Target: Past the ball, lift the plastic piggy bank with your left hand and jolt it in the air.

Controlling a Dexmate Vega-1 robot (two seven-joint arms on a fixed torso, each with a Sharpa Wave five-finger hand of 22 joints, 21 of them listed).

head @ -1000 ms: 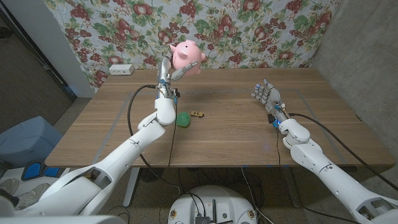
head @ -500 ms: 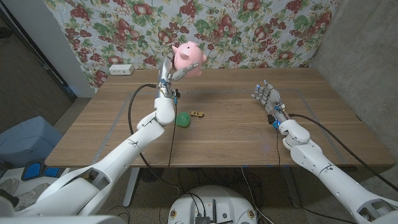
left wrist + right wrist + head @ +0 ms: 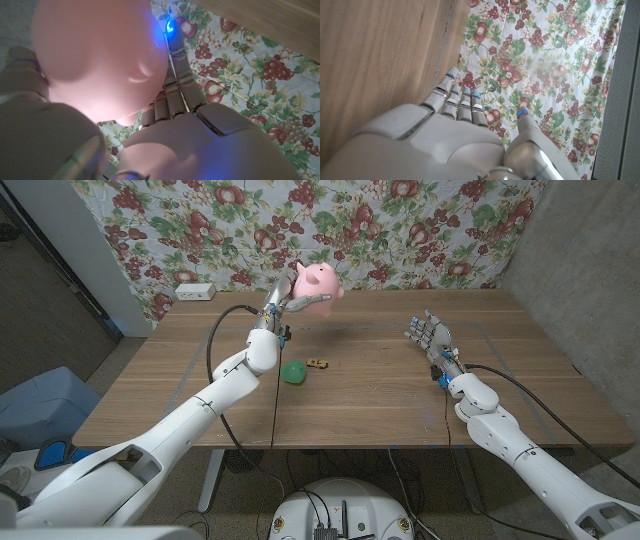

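- Pink piggy bank (image 3: 316, 282) held in the air by left hand (image 3: 285, 304), upper centre of head view, against the floral cloth (image 3: 450, 230) backdrop.
- Fingers wrapped under and around the pig's body; in left wrist view pig (image 3: 95, 55) sits tight against the hand (image 3: 200, 145), blue light at a fingertip.
- Well clear of the tabletop, open air below it down to the wooden table (image 3: 380, 400).
- Green ball (image 3: 293, 371) on the table, centre-left, just beside left forearm (image 3: 225, 385); small toy car (image 3: 318, 363) just right of it, apart from the ball.
- Right hand (image 3: 427, 332) at right-centre of head view, holding nothing, fingers extended upward and slightly apart; near the table's far right portion, well apart from pig and ball.
- Right wrist view: same hand (image 3: 455, 130), fingers straight, table edge and floral cloth beyond.
- White box (image 3: 194, 291) at far-left corner of the table, upper left of frame, near the edge.
- Bare wood across centre and right; tape outline running along left and right sides.
- Black cables trailing from both wrists over the near table edge.
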